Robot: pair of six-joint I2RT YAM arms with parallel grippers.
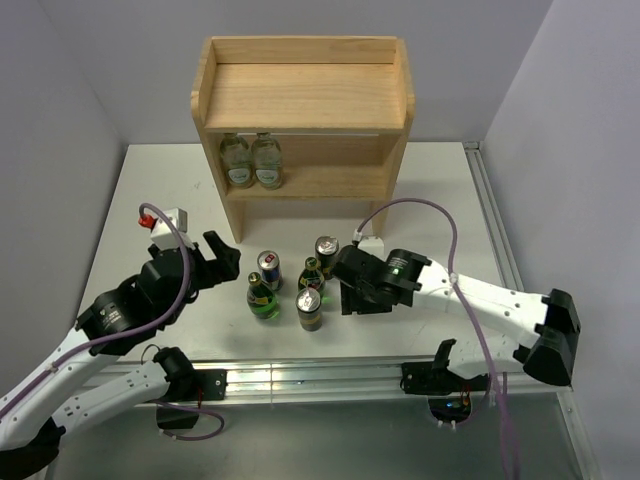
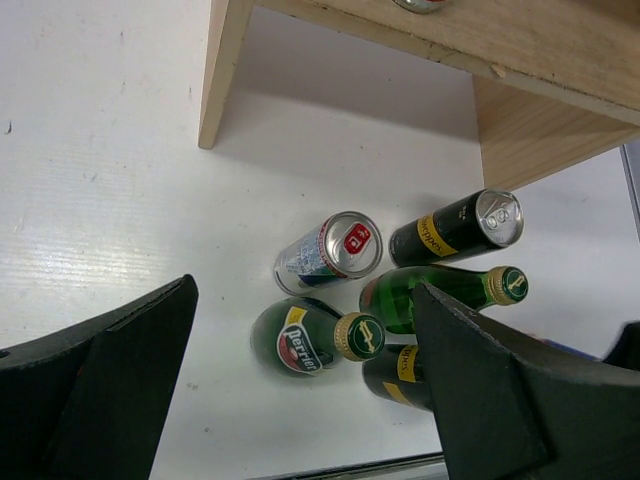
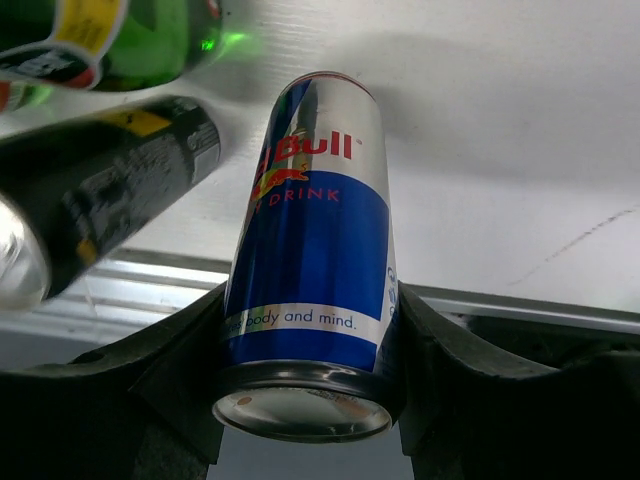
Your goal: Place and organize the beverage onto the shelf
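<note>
Blue-silver can [image 3: 310,250] clamped in R hand [image 3: 305,345]; L hand [image 2: 305,292] wide open.

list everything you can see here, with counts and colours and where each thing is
shelf: 1, light wood, two boards, back of the table
clear glass bottles: 2, pale, side by side on the shelf's lower board
green bottles: 2, green with yellow labels, upright on the table in front of the shelf
black cans: 2, black with yellow labels, same cluster
blue-and-silver cans: 2, one upright in the cluster, one held
table: 1, white
left fingers: black, open, empty, left of the cluster
right fingers: black, shut on one blue-and-silver can
</note>
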